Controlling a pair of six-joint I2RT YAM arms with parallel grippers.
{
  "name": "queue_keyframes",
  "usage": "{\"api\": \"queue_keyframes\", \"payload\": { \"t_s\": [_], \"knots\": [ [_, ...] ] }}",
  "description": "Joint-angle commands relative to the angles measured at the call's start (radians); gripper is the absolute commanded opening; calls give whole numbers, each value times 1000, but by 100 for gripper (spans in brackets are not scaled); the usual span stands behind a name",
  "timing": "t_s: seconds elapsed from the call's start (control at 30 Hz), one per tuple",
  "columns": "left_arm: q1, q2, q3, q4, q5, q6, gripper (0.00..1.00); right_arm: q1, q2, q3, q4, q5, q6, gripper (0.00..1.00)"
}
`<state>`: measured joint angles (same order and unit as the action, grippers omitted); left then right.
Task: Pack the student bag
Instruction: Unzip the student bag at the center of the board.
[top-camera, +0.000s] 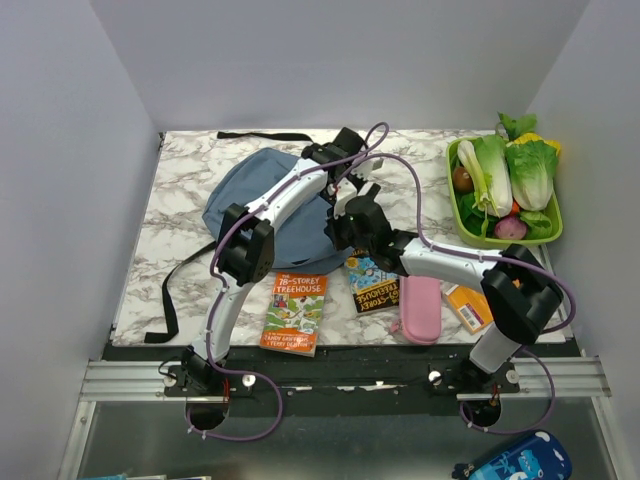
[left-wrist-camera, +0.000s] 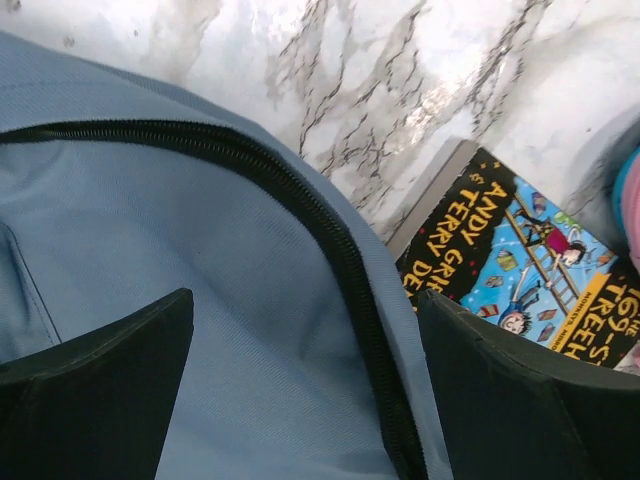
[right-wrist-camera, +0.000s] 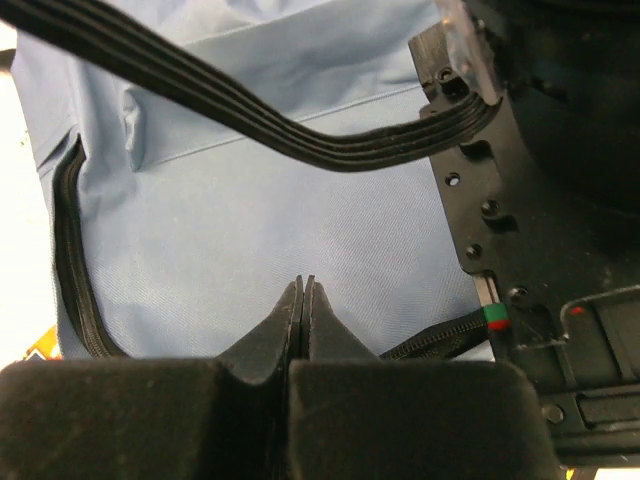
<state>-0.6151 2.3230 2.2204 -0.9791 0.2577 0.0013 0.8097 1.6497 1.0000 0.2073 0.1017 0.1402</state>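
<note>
The dusty-blue student bag (top-camera: 255, 200) lies flat at the back middle of the marble table, its black straps (top-camera: 180, 290) trailing left. My left gripper (top-camera: 348, 192) is open over the bag's right edge. In the left wrist view its jaws (left-wrist-camera: 305, 385) straddle blue fabric and the black zipper (left-wrist-camera: 335, 245); they hold nothing. My right gripper (top-camera: 345, 228) sits just beside it, over the bag's near right part. In the right wrist view its jaws (right-wrist-camera: 303, 288) are pressed together above the fabric (right-wrist-camera: 250, 200), with nothing visible between them.
An orange book (top-camera: 296, 310), a dark treehouse book (top-camera: 372, 285) (left-wrist-camera: 520, 260), a pink pencil case (top-camera: 420, 308) and a small orange item (top-camera: 465, 305) lie near the front edge. A green tray (top-camera: 552, 232) of vegetables stands at the right. A bright blue pouch (top-camera: 520, 460) lies below the table.
</note>
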Motion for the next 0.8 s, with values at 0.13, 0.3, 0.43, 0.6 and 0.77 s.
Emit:
{"api": "queue_keyframes", "payload": {
  "t_s": [0.13, 0.3, 0.43, 0.6, 0.77],
  "knots": [
    [-8, -21, -68, 6, -64, -17, 99, 0, 5, 20, 37, 12, 2, 1],
    [-9, -19, -88, 36, -63, -7, 93, -1, 7, 20, 40, 9, 2, 1],
    [-9, 7, -36, 19, -29, -7, 27, -3, 10, 25, 41, 6, 2, 1],
    [-9, 44, 24, -18, -8, -7, 0, -1, 18, 34, 40, 7, 1, 1],
    [-9, 55, 58, -6, 9, -30, 0, -1, 30, 46, 37, 4, -4, 1]
  ]
}}
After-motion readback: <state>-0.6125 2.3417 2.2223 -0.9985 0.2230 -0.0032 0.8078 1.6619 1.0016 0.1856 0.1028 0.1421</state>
